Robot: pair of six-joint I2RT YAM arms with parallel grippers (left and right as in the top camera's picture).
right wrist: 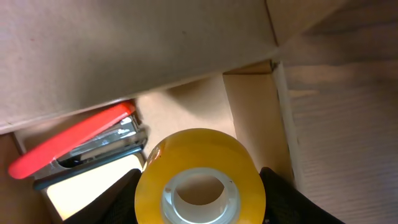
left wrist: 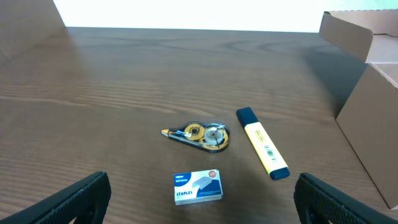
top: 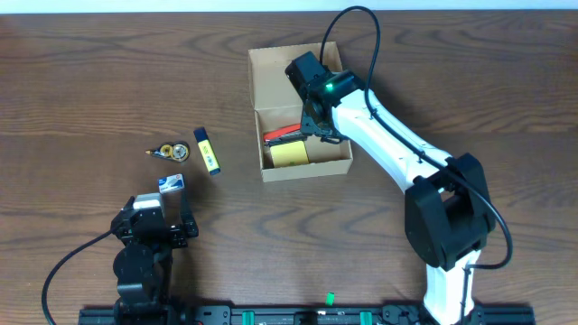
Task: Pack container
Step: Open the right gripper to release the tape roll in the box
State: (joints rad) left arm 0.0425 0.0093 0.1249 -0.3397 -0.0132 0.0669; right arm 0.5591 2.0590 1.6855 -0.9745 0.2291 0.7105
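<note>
Tape roll [right wrist: 199, 174] clamped in right gripper [right wrist: 199, 202], over container [top: 302, 170] at upper centre of overhead. Lower it straight beside red stapler [right wrist: 74, 140] (roomy fit), clear of walls, then release. Left gripper [top: 165, 209] jaws wide, idle lower left.

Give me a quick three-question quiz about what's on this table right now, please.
1. True or false: the red stapler lies inside the cardboard box.
2. What is the right gripper holding? A) yellow tape roll B) scissors C) pencil
3. How many small items lie on the table outside the box?
Key: 1 true. 2 A. 3 three: correction tape, highlighter, staple box.
</note>
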